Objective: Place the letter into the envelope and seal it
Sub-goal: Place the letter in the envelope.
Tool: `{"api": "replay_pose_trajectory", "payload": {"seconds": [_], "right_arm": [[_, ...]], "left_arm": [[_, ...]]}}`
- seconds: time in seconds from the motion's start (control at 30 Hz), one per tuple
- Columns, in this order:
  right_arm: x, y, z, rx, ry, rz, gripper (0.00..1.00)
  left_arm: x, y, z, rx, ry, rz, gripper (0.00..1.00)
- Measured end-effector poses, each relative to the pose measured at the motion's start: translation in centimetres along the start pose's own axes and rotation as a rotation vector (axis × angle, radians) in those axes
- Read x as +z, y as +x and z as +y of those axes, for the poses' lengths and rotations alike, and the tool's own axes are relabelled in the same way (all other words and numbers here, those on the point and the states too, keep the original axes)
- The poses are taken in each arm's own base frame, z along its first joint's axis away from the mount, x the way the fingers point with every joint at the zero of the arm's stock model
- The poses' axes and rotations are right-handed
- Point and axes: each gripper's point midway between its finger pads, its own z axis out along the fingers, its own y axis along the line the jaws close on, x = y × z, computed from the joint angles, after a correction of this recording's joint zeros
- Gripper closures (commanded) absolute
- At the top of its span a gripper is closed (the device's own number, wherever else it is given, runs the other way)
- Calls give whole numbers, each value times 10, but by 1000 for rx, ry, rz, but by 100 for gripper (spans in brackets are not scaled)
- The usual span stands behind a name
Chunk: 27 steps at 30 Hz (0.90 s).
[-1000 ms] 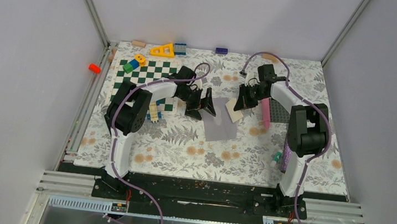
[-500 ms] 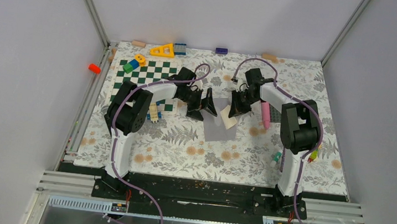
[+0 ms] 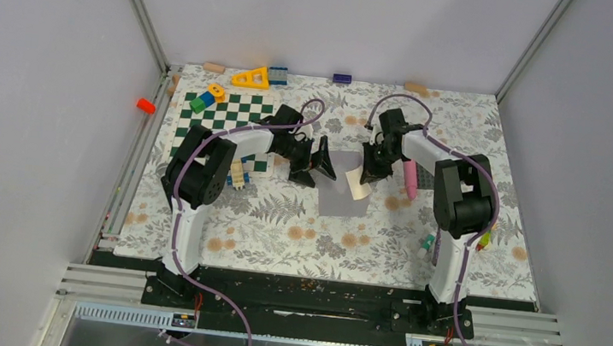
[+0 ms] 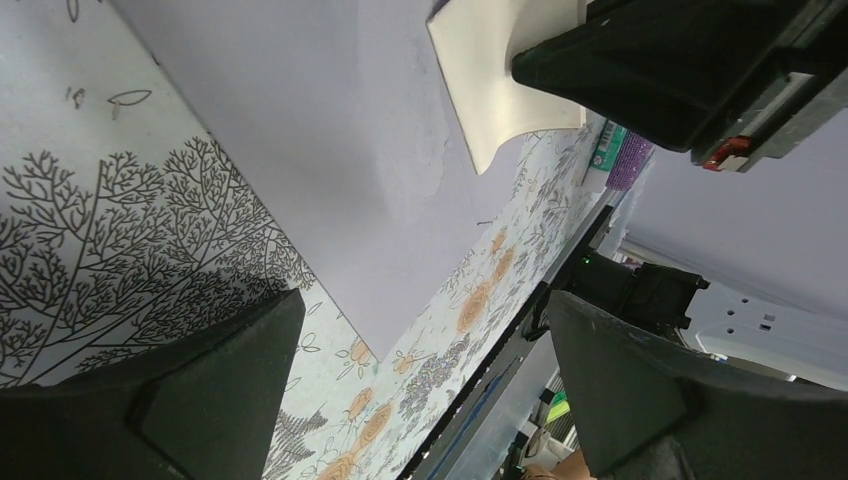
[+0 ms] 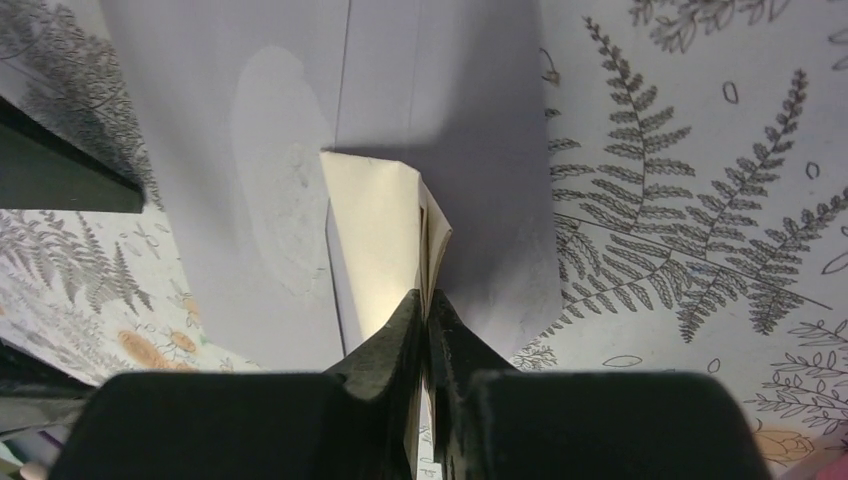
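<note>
The pale lavender envelope point(image 3: 339, 195) lies flat on the floral mat mid-table, also seen in the wrist views point(image 4: 300, 150) point(image 5: 220, 150). A cream folded letter point(image 3: 358, 184) point(image 5: 385, 235) point(image 4: 500, 90) is pinched at its near edge by my right gripper point(image 3: 370, 169) point(image 5: 427, 300). The jaws are shut on it. The letter bows, and its far end touches the envelope's surface by a crease; whether it is inside I cannot tell. My left gripper point(image 3: 321, 168) point(image 4: 425, 310) hovers wide open at the envelope's left edge, holding nothing.
A pink marker point(image 3: 410, 175) lies right of the right gripper. A green-and-white checkerboard point(image 3: 227, 117) with small blocks sits at the left. A yellow triangle point(image 3: 252, 76) and a blue brick point(image 3: 342, 79) lie along the back edge. An orange cap point(image 3: 146, 105) rests off the mat.
My right gripper has lowered the letter onto the envelope, and the letter now bows against the envelope. The left arm has held still.
</note>
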Motion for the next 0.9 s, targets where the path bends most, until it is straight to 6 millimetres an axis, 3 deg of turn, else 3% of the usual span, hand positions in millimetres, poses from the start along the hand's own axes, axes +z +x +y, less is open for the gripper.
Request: {"api": "replay_pose_trajectory", "payload": {"seconds": [0.17,0.37,0.9], "right_arm": [[-1,8,-7,18,37,-7,88],[-8,1,-7,16,56,-57,87],[-5,1,-11,20,70,-65,88]], "left_arm": [[0,-1,-1,-4,2,-2,1],[4,-4,-7,-8,21,-17,1],[28,-5,-27,-27,84,-3,1]]}}
